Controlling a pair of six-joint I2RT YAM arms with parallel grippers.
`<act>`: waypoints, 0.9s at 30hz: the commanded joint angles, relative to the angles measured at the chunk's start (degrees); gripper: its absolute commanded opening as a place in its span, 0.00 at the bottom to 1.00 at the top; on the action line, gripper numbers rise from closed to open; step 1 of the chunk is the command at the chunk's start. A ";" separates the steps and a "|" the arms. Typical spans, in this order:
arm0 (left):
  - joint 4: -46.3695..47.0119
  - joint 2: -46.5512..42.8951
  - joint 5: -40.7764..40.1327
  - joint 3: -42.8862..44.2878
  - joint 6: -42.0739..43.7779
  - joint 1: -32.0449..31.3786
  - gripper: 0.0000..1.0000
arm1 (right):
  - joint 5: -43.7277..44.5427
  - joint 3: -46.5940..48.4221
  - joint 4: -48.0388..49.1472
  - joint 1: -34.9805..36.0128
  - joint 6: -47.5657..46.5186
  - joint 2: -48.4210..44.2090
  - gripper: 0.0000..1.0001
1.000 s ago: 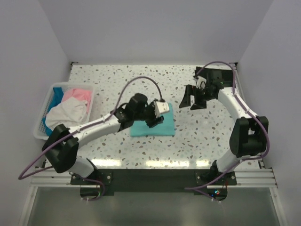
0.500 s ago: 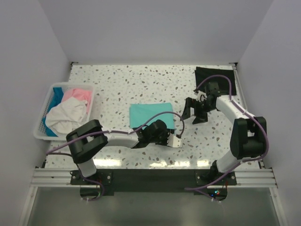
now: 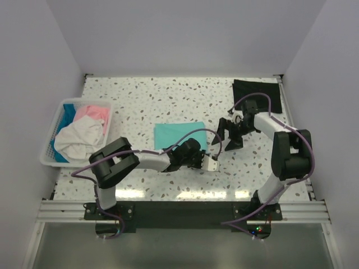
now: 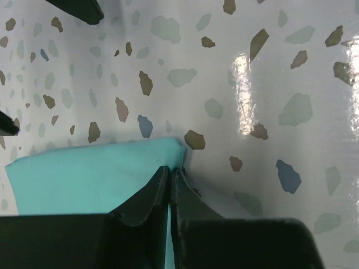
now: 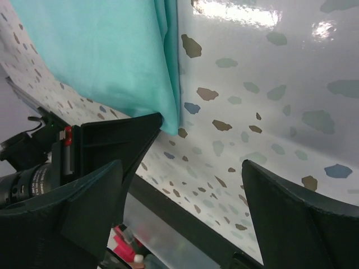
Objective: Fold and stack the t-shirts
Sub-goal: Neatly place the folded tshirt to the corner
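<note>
A folded teal-green t-shirt [image 3: 179, 134] lies flat mid-table. My left gripper [image 3: 202, 154] is low at its near right corner, and the left wrist view shows the gripper [image 4: 170, 168] shut on the edge of the teal cloth [image 4: 84, 174]. My right gripper [image 3: 231, 134] hovers just right of that shirt, open wide and holding nothing [image 5: 202, 143], with the teal shirt [image 5: 101, 50] in front of it. A folded black t-shirt [image 3: 255, 88] lies at the back right corner. White [image 3: 81, 137], pink [image 3: 92, 112] and blue [image 3: 68, 109] t-shirts are crumpled in the basket.
The white slatted basket [image 3: 46, 151] stands at the left edge of the speckled table [image 3: 146, 101]. White walls close in the back and both sides. Purple cables loop over both arms.
My left arm swung from above the teal shirt round to its near side, and its jaws closed at the near right corner. My right gripper drifted slightly nearer to the shirt and stayed open.
</note>
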 commanded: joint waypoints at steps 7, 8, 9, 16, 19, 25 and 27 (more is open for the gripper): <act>-2.61 -4.96 12.95 3.82 -3.13 5.03 0.00 | -10.32 2.91 5.49 0.02 5.21 8.71 0.79; -3.05 -5.75 13.40 4.08 -3.39 5.73 0.00 | -10.94 2.56 7.33 0.19 6.00 9.41 0.78; -3.57 -6.02 13.93 4.35 -3.66 6.00 0.00 | -11.64 2.30 8.21 0.54 6.79 9.60 0.78; -4.11 -8.21 15.86 4.53 -4.10 6.88 0.00 | -14.81 1.25 18.65 3.70 14.78 13.29 0.75; -4.28 -8.21 16.04 4.88 -4.18 7.06 0.00 | -15.52 0.54 23.15 5.02 20.06 15.13 0.73; -4.19 -9.27 15.95 5.14 -5.85 7.58 0.00 | -12.97 1.59 28.96 6.34 25.34 20.75 0.61; -4.19 -9.71 15.95 4.88 -5.77 7.67 0.00 | -12.01 3.08 30.02 6.69 26.57 22.07 0.57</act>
